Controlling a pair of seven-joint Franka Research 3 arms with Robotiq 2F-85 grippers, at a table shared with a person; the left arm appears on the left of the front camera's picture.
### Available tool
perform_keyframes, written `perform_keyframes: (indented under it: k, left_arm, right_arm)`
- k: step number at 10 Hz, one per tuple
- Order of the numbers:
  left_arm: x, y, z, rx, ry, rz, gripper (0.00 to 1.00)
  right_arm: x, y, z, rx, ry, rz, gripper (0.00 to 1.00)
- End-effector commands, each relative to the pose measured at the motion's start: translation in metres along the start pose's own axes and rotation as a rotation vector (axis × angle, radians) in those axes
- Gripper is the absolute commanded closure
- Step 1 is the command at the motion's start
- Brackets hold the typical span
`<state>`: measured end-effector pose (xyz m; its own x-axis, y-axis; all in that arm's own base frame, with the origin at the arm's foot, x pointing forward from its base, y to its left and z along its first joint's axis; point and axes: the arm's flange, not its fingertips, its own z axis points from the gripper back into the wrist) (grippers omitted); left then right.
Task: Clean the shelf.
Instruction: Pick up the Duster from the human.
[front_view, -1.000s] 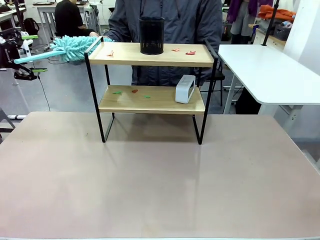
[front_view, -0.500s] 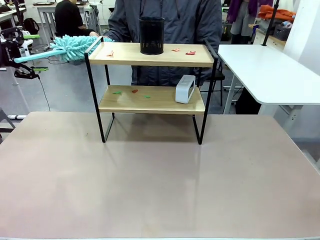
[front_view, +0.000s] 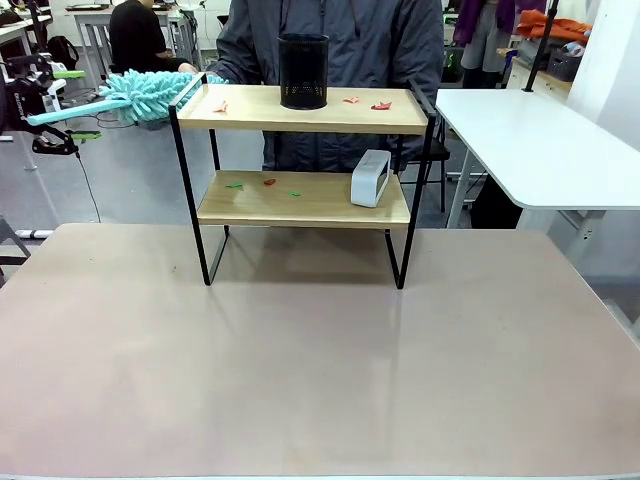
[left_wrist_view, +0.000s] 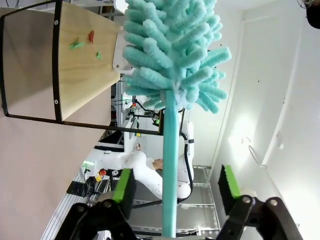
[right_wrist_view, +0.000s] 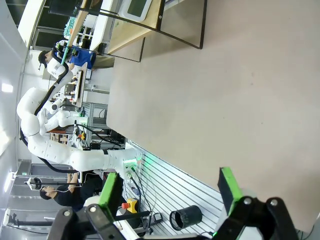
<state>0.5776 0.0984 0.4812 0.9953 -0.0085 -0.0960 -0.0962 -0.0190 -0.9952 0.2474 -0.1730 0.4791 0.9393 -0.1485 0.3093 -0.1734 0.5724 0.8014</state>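
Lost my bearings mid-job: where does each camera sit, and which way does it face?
Front: fixed on the robot's side of the table, facing the shelf and the person behind it; left gripper at the left edge.
Left wrist: on the left arm, looking along the open left gripper, duster handle between its fingers, toward the shelf.
Right wrist: on the right arm, looking along the open right gripper across the table to the shelf.
Shared: front and left wrist both show the duster and shelf.
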Motion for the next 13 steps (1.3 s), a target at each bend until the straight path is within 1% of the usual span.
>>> perform_keyframes:
  k: [1, 3, 4, 5, 6, 11, 12, 13]
  left_arm:
    - [-0.009, 0.003, -0.005, 0.016, -0.002, -0.015, 1.00]
    - [-0.010, 0.004, -0.006, 0.018, 0.012, -0.013, 1.00]
    - [-0.011, 0.004, -0.008, 0.018, 0.017, -0.018, 0.84]
    - [-0.010, 0.004, -0.008, 0.016, 0.020, -0.020, 0.94]
    - [-0.010, 0.005, -0.008, 0.018, 0.016, -0.018, 1.00]
    - [-0.008, 0.009, -0.008, 0.020, 0.022, -0.011, 1.00]
    - [-0.011, 0.006, -0.005, 0.026, 0.030, -0.030, 1.00]
    - [-0.021, -0.004, 0.003, 0.055, 0.029, -0.085, 1.00]
  right_arm:
    - [0.003, 0.002, 0.001, 0.019, -0.011, 0.025, 0.00]
    - [0.003, 0.002, 0.001, 0.019, -0.011, 0.025, 0.00]
    - [0.003, 0.002, 0.001, 0.019, -0.011, 0.025, 0.00]
    - [0.003, 0.002, 0.001, 0.019, -0.011, 0.025, 0.00]
    - [0.003, 0.002, 0.001, 0.019, -0.011, 0.025, 0.00]
    - [0.003, 0.002, 0.001, 0.019, -0.011, 0.025, 0.00]
    - [0.003, 0.002, 0.001, 0.019, -0.011, 0.025, 0.00]
    - [0.003, 0.002, 0.001, 0.019, -0.011, 0.025, 0.00]
